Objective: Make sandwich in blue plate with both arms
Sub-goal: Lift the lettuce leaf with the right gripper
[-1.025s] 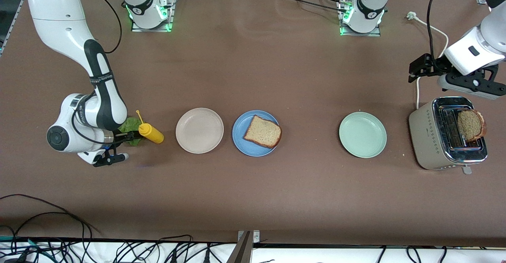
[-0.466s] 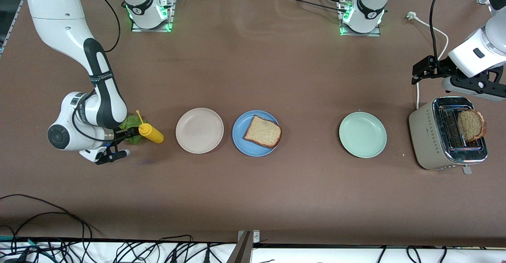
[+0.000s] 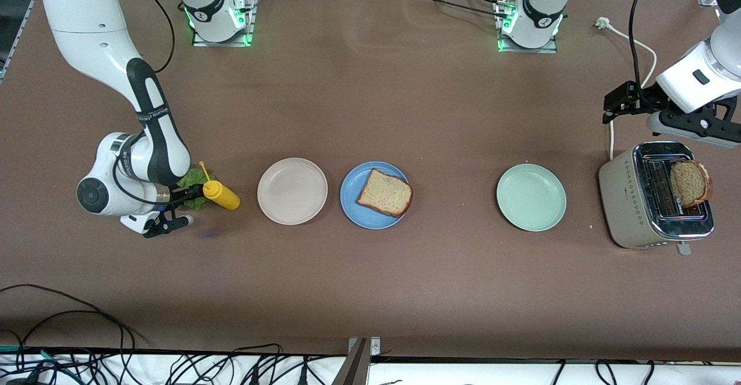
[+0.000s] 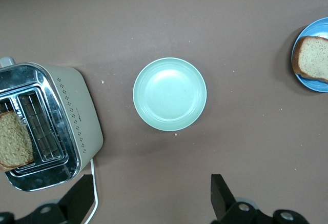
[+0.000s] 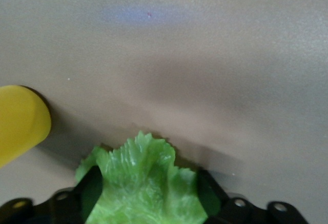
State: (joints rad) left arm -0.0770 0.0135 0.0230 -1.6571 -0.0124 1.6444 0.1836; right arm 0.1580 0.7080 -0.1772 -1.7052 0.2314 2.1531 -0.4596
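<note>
Lettuce (image 5: 146, 183) at bottom centre between black fingers (image 5: 87, 193) of right gripper (image 5: 148, 190); yellow bottle (image 5: 20, 121) at left edge; brown table (image 5: 205, 55) fills rest.

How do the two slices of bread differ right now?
The plate slice lies flat on the blue plate, near the middle of the table; the toaster slice stands on edge, sticking out of the toaster at the left arm's end. The plate slice looks squarish, the toaster slice rounder. Both are brown wholegrain bread with darker crust.

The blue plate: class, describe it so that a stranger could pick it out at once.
Three round plates sit in a row across the brown table. The blue plate is the middle one, beside the beige plate. It alone carries a bread slice.
</note>
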